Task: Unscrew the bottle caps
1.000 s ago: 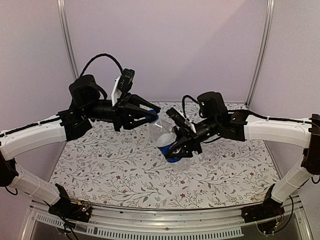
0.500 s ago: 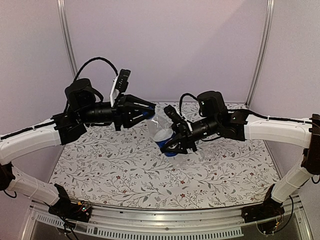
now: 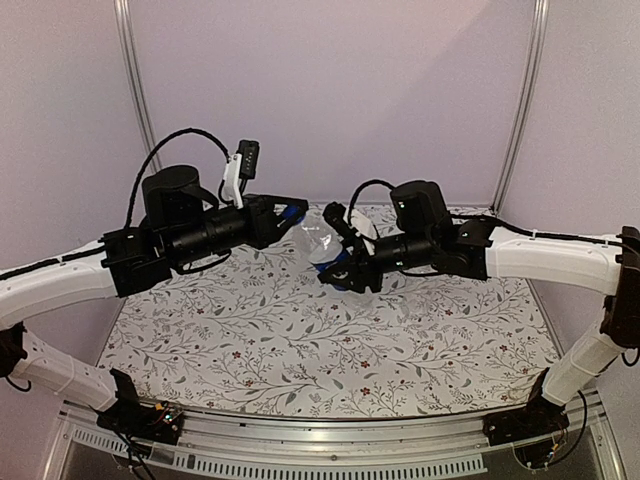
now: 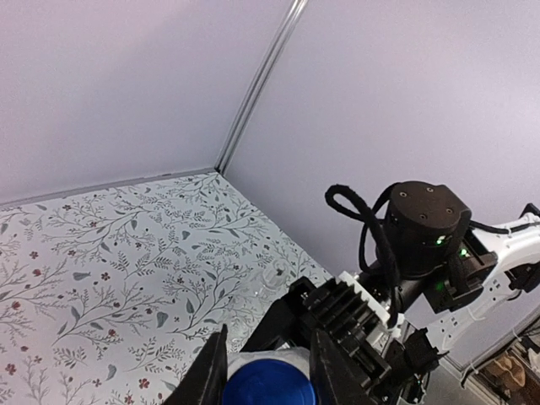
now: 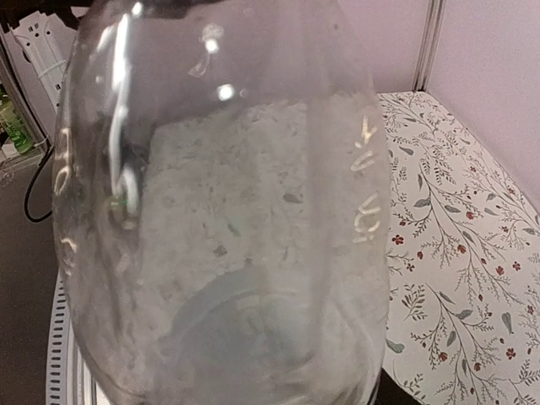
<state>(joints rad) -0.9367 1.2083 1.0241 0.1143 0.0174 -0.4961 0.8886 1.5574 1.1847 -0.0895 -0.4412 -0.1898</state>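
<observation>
From above, your left gripper (image 3: 294, 214) was clamped on the blue cap (image 3: 291, 211), at ten o'clock from the bottle (image 3: 318, 238) your right gripper (image 3: 338, 272) held aloft; I judged that cap not yet off. Your left wrist alone showed the cap's (image 4: 268, 384) top, pinched between fingers (image 4: 339, 371). Your right wrist showed mostly the bottle's (image 5: 228, 211) clear wall.

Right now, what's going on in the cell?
Both arms hold one clear bottle in the air above the table. The right gripper grips the bottle's body, which fills most of its wrist view. The left gripper has its jaws shut on the blue cap. Whether the cap has come free of the neck cannot be told from these views.
</observation>
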